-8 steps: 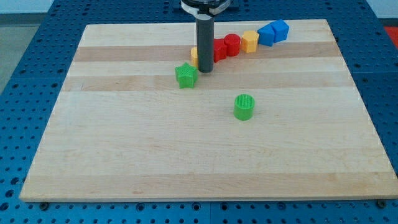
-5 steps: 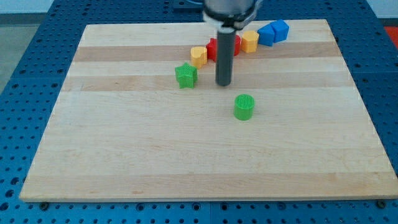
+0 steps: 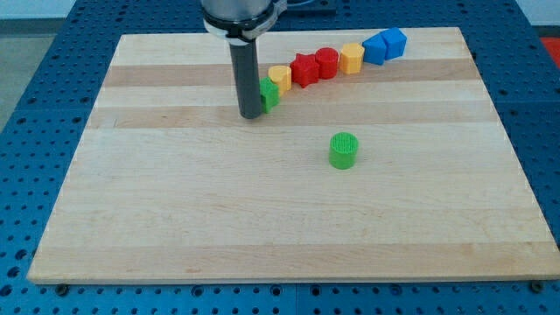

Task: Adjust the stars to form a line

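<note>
My tip (image 3: 250,115) rests on the board just left of the green star (image 3: 270,93), touching it and hiding its left part. The green star sits close below and left of a yellow block (image 3: 280,77). Right of that stand the red star (image 3: 304,68), a red cylinder (image 3: 326,62), a second yellow block (image 3: 351,58) and two blue blocks (image 3: 385,44). Together they make a slanted row rising toward the view's upper right.
A green cylinder (image 3: 344,150) stands alone right of the board's middle. The wooden board (image 3: 175,210) lies on a blue perforated table.
My tip swung from right of the green star round to its left side. The green star has shifted up and to the right, closer to the yellow block.
</note>
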You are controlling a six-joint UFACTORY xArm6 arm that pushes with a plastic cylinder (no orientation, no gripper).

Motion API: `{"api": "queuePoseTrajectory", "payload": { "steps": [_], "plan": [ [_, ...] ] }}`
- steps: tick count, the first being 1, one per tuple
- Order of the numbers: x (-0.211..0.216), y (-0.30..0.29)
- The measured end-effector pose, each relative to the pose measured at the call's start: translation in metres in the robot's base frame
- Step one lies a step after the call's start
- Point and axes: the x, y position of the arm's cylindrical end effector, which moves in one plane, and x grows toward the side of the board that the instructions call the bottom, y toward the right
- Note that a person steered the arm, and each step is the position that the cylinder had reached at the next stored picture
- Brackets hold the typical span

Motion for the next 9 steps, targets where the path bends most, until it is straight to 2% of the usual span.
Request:
{"api": "queuePoseTrajectory", "payload": {
  "steps": [1,2,3,4,5,8,9],
  "plan": [
    [-0.01,-0.056],
    [-0.064,-0.062],
    [-0.121,-0.049],
    [-0.135,-0.019],
    [-0.135,0.023],
    [-0.135,0.074],
    [-0.119,0.073]
  ]
}}
